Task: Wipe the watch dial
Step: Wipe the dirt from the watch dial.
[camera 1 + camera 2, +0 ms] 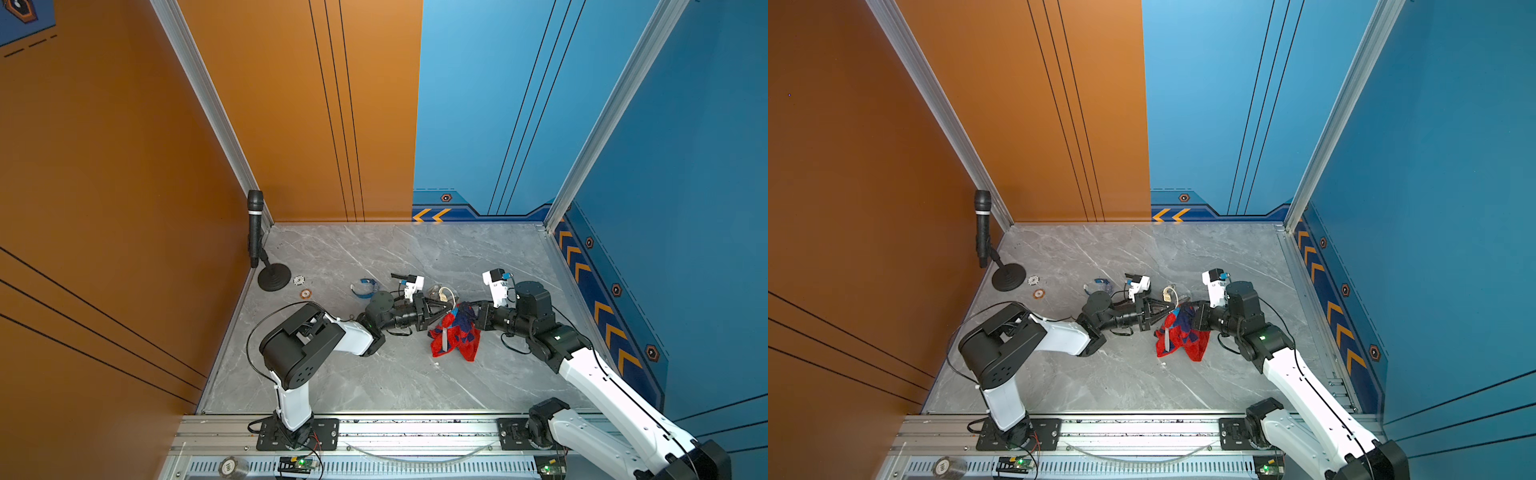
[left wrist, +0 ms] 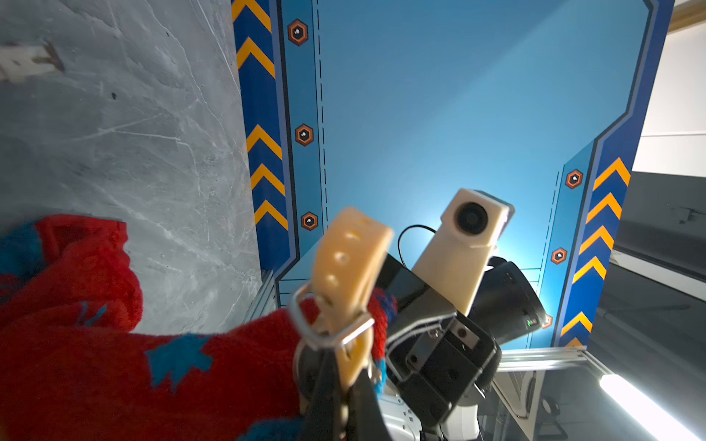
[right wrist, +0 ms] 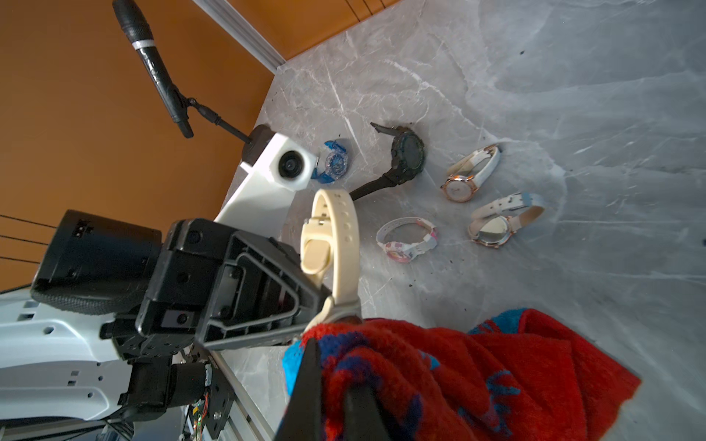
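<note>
While clamping the cream watch (image 3: 345, 244) by its strap in the left jaws, holds it near the middle of the table (image 1: 374, 374), dial end buried in the red-and-blue cloth (image 1: 455, 336) pinched tight in the right jaws. Shows in both top views as little more than a pale loop beside the cloth, but from the left wrist as a holed strap tip (image 2: 345, 259) close up. Reveals clearly, from the right wrist alone, the black watch (image 3: 407, 152), pink-and-white watch (image 3: 407, 238) and two white-strapped watches (image 3: 464, 179) lying just beyond toward the far edge, next to the blue watch (image 3: 335, 165).
</note>
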Tool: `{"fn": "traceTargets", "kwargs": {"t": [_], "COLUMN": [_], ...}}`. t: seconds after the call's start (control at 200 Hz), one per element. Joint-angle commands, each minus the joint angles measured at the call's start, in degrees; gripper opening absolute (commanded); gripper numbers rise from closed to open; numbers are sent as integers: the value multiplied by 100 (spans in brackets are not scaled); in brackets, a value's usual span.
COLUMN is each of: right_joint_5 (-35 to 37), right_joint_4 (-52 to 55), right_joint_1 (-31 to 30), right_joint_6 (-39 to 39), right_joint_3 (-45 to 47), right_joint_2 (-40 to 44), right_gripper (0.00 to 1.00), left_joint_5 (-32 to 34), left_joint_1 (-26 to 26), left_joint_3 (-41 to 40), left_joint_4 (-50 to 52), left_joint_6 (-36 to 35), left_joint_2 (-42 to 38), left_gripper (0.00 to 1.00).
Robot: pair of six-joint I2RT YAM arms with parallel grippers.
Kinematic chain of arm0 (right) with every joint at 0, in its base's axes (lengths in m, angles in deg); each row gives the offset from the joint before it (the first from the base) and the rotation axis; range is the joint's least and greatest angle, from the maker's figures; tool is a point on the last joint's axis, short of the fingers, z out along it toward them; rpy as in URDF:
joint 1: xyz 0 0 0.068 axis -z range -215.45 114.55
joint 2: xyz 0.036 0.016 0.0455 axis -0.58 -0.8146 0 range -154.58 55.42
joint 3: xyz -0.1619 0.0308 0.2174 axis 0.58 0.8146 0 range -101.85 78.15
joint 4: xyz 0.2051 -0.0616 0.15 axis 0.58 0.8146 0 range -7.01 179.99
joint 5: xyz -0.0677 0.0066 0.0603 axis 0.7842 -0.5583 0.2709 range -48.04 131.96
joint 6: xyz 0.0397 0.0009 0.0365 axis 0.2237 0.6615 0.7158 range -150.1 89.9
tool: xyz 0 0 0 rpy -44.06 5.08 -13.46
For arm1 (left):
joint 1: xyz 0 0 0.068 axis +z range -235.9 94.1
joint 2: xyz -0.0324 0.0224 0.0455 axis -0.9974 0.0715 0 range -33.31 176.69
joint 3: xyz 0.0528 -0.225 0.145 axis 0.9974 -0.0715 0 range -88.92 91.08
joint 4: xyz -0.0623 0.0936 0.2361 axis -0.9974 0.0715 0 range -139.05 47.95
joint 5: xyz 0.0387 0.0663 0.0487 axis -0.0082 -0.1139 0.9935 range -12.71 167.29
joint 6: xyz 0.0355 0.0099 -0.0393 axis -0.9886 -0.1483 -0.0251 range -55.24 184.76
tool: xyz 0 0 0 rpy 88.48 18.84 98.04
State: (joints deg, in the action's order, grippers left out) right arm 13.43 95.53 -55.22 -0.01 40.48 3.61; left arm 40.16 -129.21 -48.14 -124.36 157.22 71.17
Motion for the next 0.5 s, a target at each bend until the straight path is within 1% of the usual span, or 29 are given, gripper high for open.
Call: {"fn": "traceTargets", "kwargs": {"t": [0.0,0.2,0.406,0.496], "right_joint_5": [23,66,450,186], "right_joint_4": [92,385,1023,1019], "right_joint_1": [180,281,322,305], "right_joint_6": [-34,-1,-173,-143], "right_joint_3": [76,-26,-184,-197], "right_joint_2": [207,579,1218,1201], "right_gripper": [0,0,0,0], "left_joint_5": [-432,-453,-454,-455], "left_joint_1": [-116,-61,85,89], "left_joint_3": [176,103,-34,-16], "left_joint_4": [-522,-533,-535,-529], "left_joint_6": [77,78,85,98], "left_joint_2": [-51,-85,-184,-201], "left_gripper": [0,0,0,0]}}
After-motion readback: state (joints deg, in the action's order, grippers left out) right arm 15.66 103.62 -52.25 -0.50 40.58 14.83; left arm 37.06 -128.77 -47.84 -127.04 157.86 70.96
